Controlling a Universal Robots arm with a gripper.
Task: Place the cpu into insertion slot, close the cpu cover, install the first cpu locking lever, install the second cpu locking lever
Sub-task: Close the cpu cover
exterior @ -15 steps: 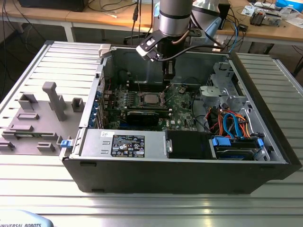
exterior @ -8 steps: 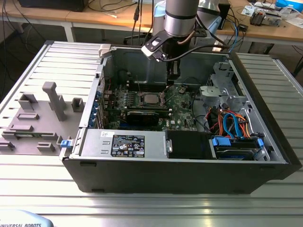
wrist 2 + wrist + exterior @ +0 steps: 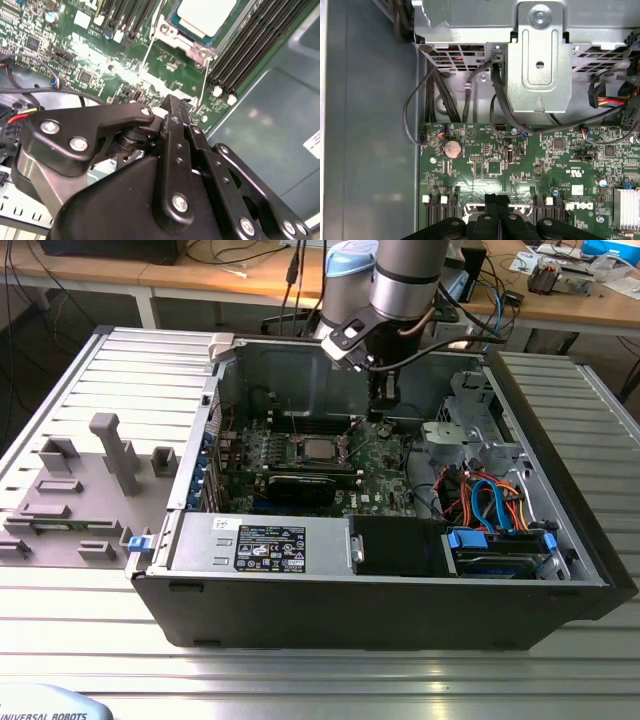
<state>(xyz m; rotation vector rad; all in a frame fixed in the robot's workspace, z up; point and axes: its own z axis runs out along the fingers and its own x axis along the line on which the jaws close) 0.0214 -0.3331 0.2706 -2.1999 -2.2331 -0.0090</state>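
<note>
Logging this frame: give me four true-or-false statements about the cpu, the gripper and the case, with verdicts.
1. The cpu lies in the insertion slot. True.
2. The gripper grips the cpu. False: it is shut on nothing, and the cpu sits apart from it.
3. The gripper hangs inside the open computer case, above the motherboard. True.
4. The motherboard is blue. False: it is green.

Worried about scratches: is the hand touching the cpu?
Apart. In the second wrist view, a stretch of green motherboard shows between the hand and the cpu.
</note>
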